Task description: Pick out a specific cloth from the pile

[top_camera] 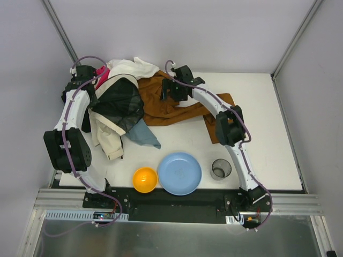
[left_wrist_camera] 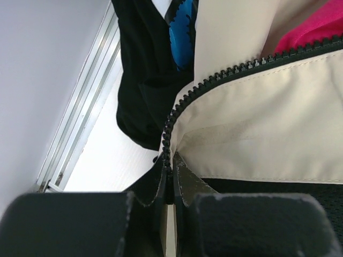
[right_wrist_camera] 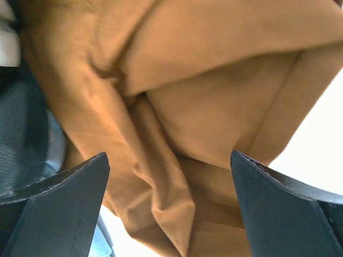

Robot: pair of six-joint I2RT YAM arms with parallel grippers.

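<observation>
1. Bench [top_camera: 268, 118]: a white surface that carries every item. Both arms rise from its near edge and reach toward the far side.
2. Pile [top_camera: 115, 91]: a jumbled heap at the far left of the bench.
   - A cream garment [top_camera: 120, 101] lies on top, its black mesh lining showing.
   - The cream garment [top_camera: 110, 136] trails toward the near side.
   - A white piece [top_camera: 138, 67] sits at the far edge, and a pink patch [top_camera: 102, 71] shows at the far left.
   - A blue-grey cloth [top_camera: 146, 135] pokes out at the near right.
3. Cloth [top_camera: 171, 112]: rust-brown and loosely folded, it lies on the bench at far centre, just right of the pile. Its left edge touches the black lining. Its right end passes under the right arm [top_camera: 228, 126] and shows again beyond it.
4. Left arm [top_camera: 72, 115]: curves along the left side of the pile. In the left wrist view, the left jaws are clenched on the cream garment's edge, where its black zip [left_wrist_camera: 241, 67] runs down between them.
5. Right jaws: released and spread wide, poised over the cloth's folds, which fill the right wrist view. Whether they touch the fabric cannot be told.
6. Near row, left to right: an orange bowl [top_camera: 145, 180], a blue plate [top_camera: 179, 174] just beside it, and a mesh cup [top_camera: 221, 169]. All three lie apart from the cloth.
</observation>
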